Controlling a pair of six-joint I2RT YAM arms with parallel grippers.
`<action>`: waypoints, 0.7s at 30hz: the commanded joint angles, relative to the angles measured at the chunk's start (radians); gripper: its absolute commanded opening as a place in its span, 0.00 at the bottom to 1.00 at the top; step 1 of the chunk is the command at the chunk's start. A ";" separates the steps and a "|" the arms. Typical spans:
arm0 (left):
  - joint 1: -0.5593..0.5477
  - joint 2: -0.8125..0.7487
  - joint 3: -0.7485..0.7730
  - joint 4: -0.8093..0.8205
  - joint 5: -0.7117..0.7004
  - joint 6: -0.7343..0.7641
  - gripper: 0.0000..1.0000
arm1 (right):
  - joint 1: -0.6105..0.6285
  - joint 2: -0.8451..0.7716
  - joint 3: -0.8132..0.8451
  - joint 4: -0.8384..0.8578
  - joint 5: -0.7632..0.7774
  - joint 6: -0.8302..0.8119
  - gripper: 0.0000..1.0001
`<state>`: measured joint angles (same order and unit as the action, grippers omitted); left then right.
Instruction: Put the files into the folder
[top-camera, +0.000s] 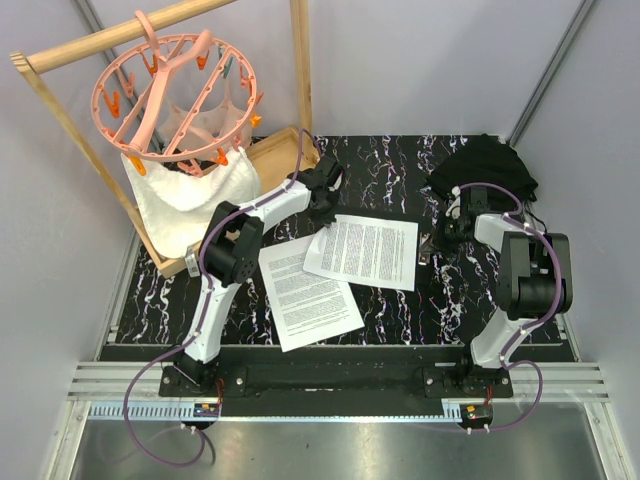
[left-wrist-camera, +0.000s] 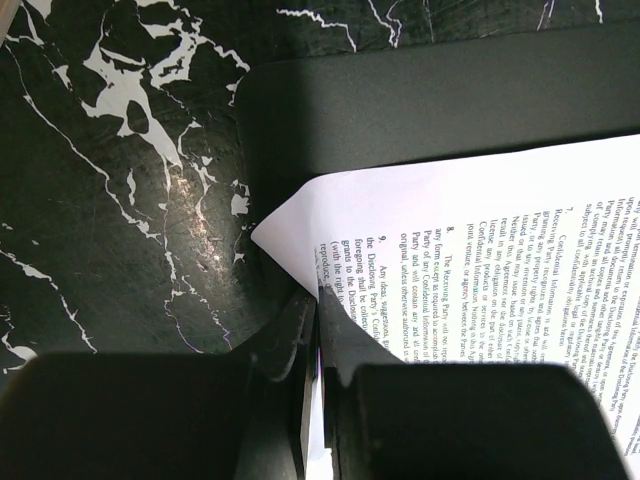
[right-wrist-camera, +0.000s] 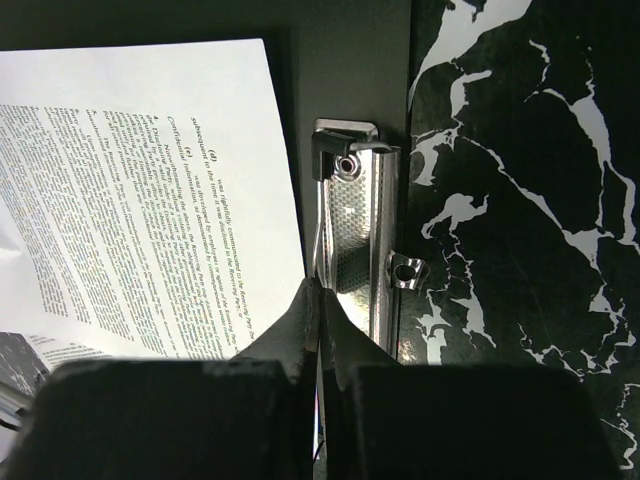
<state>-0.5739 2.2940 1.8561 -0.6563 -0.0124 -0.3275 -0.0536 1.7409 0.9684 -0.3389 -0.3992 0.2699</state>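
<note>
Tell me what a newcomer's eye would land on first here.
Two white printed sheets glare against the black marbled table at centre, the left gripper pinching one's edge. At far left, a pink peg hanger dangles from a wooden rack over a white cloth.

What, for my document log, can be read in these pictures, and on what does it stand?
"Confidential Information": printed sheet, left wrist view.
"9. Any ideas, suggestions": same sheet.
"(d)": same sheet, beside the metal clip, right wrist view.
Remaining print and the lower sheet: too small or blurred.
</note>
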 joint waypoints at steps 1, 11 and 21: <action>0.003 0.007 -0.014 -0.009 -0.040 -0.005 0.07 | -0.003 0.008 0.006 0.008 0.005 0.005 0.00; -0.004 -0.013 -0.044 0.003 -0.009 0.013 0.07 | 0.047 -0.011 0.148 -0.146 0.123 -0.008 0.15; -0.006 -0.024 -0.049 0.006 0.005 0.021 0.08 | 0.113 0.017 0.174 -0.156 0.226 -0.027 0.42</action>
<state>-0.5751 2.2841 1.8370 -0.6365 -0.0097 -0.3244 0.0414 1.7706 1.0943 -0.4698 -0.2596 0.2649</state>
